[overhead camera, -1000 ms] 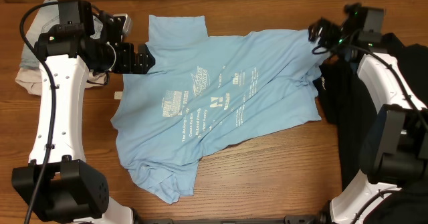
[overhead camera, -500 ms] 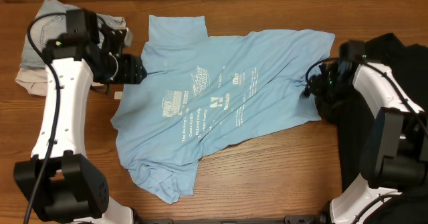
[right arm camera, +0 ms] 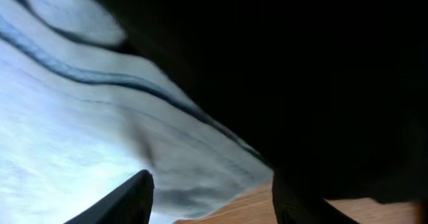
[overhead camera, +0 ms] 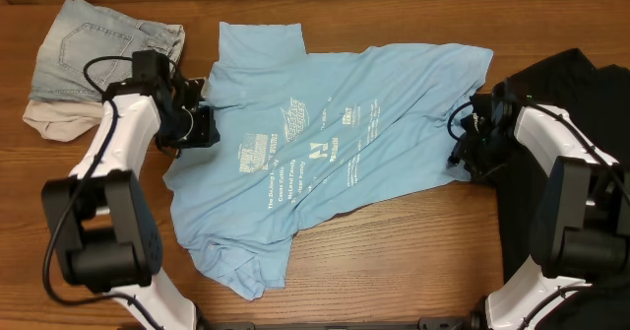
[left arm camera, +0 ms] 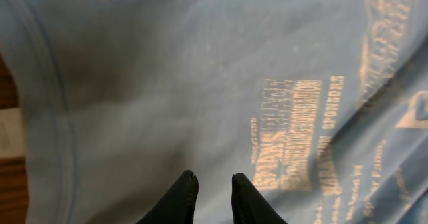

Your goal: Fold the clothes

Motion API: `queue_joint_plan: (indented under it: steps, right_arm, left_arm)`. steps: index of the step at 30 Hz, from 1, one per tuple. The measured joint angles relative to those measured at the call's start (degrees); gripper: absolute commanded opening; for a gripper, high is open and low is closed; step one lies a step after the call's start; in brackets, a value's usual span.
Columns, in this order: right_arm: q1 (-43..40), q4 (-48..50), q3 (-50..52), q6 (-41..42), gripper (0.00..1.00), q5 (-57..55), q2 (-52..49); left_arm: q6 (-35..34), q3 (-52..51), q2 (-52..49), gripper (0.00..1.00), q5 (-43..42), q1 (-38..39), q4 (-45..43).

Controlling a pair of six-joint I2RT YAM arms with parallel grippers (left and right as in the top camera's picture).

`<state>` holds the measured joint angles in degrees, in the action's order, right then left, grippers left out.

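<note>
Brown wooden table (overhead camera: 413,241), evenly lit

The overhead view looks straight down on the whole worktop (overhead camera: 413,241). Both wrist views hang very close over cloth, looking past their own jaws; all three share the sky-blue T-shirt (overhead camera: 325,143).

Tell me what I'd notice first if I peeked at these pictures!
First, the big sky-blue T-shirt with white lettering, spread rumpled across the middle of the wooden table. Next, the robot's hands: the left gripper is at the shirt's left edge, and the right gripper, fingers apart, is at its right edge beside a black T-shirt. Pale jeans lie in the far left corner.
</note>
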<state>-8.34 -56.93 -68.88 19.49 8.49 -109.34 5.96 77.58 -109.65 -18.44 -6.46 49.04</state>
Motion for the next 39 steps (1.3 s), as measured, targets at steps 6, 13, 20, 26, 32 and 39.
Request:
queue_joint_plan:
  steps: [6, 13, 20, 26, 32, 39]
  right_arm:
    - [-2.4, -2.4, -0.5, -0.9, 0.57, -0.5, 0.0]
    - [-3.4, -7.6, -2.3, -2.6, 0.59, 2.7, 2.2]
    - [-1.5, -5.8, -1.2, -3.0, 0.62, 3.6, 3.2]
    - [-1.2, 1.1, 5.2, -3.0, 0.62, 5.9, 3.3]
    - [-0.2, 6.3, 8.4, -2.8, 0.22, 7.8, 4.7]
    - [-0.9, -1.6, 6.7, -3.2, 0.04, 5.6, 4.7]
  left_arm:
    - [-0.4, -0.1, -5.7, 0.04, 0.5, 0.0, -3.7]
    - [-0.8, 0.3, -8.8, 0.04, 0.2, -0.1, -6.8]
    - [-8.2, 3.1, -10.3, 0.04, 8.4, -1.3, -11.3]
    - [-10.1, 5.4, -11.5, 0.04, 9.6, -8.4, -9.9]
    - [-7.9, 9.2, -13.2, 0.04, 8.4, -10.9, -5.1]
    - [-7.1, 16.1, -16.2, 0.04, 9.1, -10.9, 2.3]
